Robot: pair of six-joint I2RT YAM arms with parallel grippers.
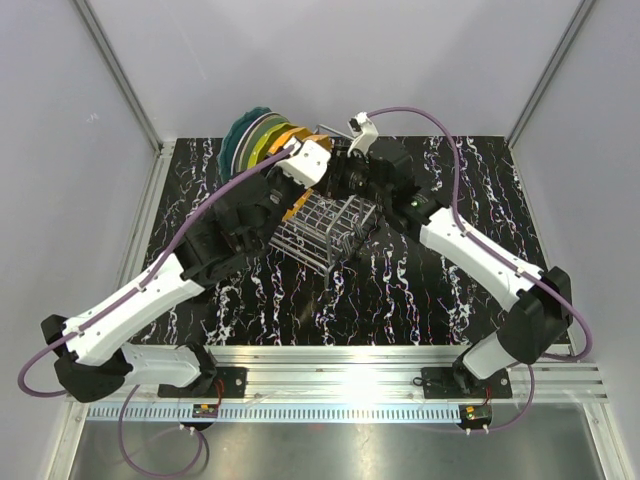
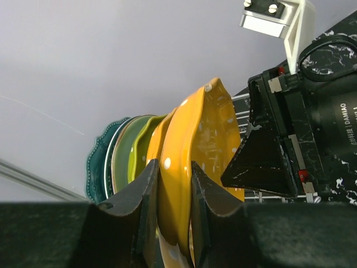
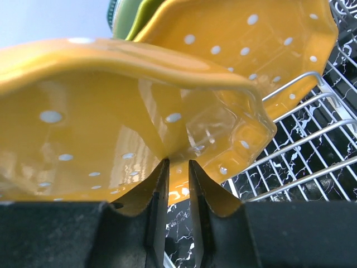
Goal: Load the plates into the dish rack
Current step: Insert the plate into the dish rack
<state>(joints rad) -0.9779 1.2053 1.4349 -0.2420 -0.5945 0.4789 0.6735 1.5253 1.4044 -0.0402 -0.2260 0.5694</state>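
My left gripper (image 2: 175, 167) is shut on the rim of a dotted orange plate (image 2: 195, 139), held on edge. A second orange plate, a yellow-green one (image 2: 139, 151), a mint one and a teal scalloped one (image 2: 96, 167) stand in a row behind it. My right gripper (image 3: 178, 167) has its jaws close together at the same plate's (image 3: 111, 123) lower rim; one of its fingers (image 2: 256, 162) lies against the plate's face. Another dotted orange plate (image 3: 251, 50) stands behind, over the dish rack's wires (image 3: 312, 162). From above, the rack (image 1: 325, 228) lies mid-table, with the plates (image 1: 255, 135) at its far left.
Both wrists crowd together over the rack's far end (image 1: 335, 165). Grey enclosure walls (image 1: 120, 90) and a metal frame post stand close behind the plates. The black marbled table (image 1: 460, 180) extends right of the rack. Purple cables (image 1: 440, 130) arch over both arms.
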